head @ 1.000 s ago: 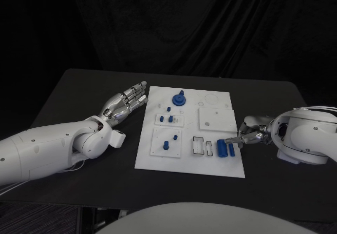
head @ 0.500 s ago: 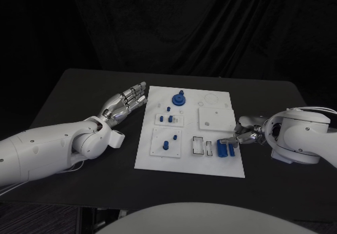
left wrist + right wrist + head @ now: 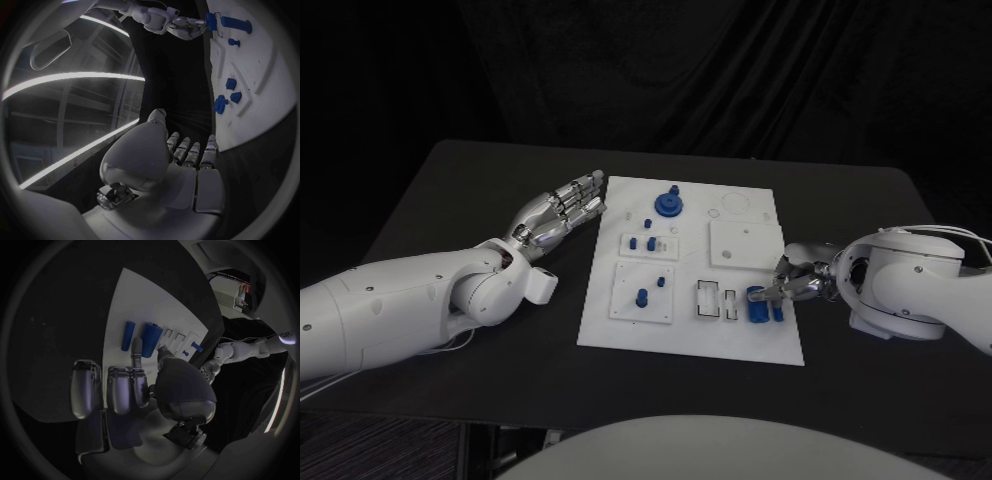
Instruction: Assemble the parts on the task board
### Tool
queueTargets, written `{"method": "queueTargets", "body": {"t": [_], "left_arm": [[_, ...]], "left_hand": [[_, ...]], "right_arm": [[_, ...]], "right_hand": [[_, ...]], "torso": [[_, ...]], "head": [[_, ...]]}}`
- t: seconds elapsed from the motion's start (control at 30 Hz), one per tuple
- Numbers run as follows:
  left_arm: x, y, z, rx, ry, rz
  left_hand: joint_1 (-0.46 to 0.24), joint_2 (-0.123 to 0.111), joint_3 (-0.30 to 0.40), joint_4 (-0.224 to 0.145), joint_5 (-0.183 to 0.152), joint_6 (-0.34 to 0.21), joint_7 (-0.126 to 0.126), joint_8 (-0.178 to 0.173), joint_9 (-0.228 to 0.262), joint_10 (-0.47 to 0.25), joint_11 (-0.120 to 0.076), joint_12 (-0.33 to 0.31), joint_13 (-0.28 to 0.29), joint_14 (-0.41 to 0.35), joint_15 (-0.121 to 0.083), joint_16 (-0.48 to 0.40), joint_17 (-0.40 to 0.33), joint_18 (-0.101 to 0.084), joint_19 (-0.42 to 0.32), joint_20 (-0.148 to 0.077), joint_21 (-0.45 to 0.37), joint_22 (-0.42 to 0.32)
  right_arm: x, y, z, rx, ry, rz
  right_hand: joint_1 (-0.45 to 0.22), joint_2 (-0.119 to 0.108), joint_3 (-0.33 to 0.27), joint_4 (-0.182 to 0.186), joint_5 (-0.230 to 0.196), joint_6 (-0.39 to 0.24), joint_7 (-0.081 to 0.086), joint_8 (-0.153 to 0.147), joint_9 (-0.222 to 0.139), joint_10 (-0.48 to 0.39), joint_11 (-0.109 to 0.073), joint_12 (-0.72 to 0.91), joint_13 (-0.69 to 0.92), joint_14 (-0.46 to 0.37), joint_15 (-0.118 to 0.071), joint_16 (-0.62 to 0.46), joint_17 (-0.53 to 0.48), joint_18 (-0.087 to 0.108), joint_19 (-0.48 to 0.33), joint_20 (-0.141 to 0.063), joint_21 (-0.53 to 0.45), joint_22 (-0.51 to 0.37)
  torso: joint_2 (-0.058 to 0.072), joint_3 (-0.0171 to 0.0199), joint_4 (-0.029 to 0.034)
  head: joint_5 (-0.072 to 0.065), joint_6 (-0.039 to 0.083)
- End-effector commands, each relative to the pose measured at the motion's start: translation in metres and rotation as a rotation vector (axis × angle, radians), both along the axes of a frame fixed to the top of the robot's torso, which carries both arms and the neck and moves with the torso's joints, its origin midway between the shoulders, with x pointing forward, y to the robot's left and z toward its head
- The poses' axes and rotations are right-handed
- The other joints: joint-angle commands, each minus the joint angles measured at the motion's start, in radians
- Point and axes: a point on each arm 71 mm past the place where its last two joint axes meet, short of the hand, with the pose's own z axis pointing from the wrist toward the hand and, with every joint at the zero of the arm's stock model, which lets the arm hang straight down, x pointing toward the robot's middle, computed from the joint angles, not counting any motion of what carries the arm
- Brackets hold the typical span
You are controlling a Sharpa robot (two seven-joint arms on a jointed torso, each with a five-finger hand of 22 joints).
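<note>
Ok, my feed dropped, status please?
Left hand open beside white task board. Right hand reaching at blue cylindrical parts, grasp unclear. Nothing blocking.

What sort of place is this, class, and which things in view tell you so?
Probably a robotics lab or test bench: a white task board with small blue parts lies on a black table, with black cloth behind and two white robot arms reaching in.
</note>
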Motion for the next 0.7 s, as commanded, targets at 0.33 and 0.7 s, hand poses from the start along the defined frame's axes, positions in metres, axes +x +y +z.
{"method": "queueTargets", "body": {"t": [0.33,0.7], "left_arm": [[-0.002,-0.002,0.005,-0.058,-0.063,-0.025],[-0.002,-0.003,0.004,-0.06,-0.053,-0.034]], "left_hand": [[0.015,0.001,0.0,-0.007,0.007,0.008,0.015,0.007,0.002,0.01,0.006,0.001,0.002,-0.001,0.007,0.0,0.001,0.019,0.007,0.008,0.008,0.004],[0.016,0.002,0.002,-0.009,0.007,0.02,0.029,0.009,0.004,0.016,0.013,0.002,0.003,-0.001,0.009,0.0,0.002,0.019,0.012,0.011,0.011,0.007]], "right_arm": [[0.003,0.006,-0.006,-0.002,0.002,0.012],[0.006,0.009,-0.015,-0.035,0.043,0.031]], "right_hand": [[0.019,0.001,-0.001,-0.013,0.0,-0.006,0.002,-0.009,0.005,0.104,0.001,0.002,0.263,0.09,-0.002,-0.002,0.194,-0.016,0.053,-0.001,0.002,0.222],[0.011,-0.001,-0.013,-0.006,0.0,-0.017,0.007,-0.027,0.002,0.104,0.004,0.002,0.263,0.089,0.0,-0.007,0.184,-0.019,0.059,0.0,0.018,0.227]], "torso": [[0.0,-0.0004,0.001],[-0.001,0.0002,-0.0003]], "head": [[-0.001,0.0],[0.004,0.0]]}}
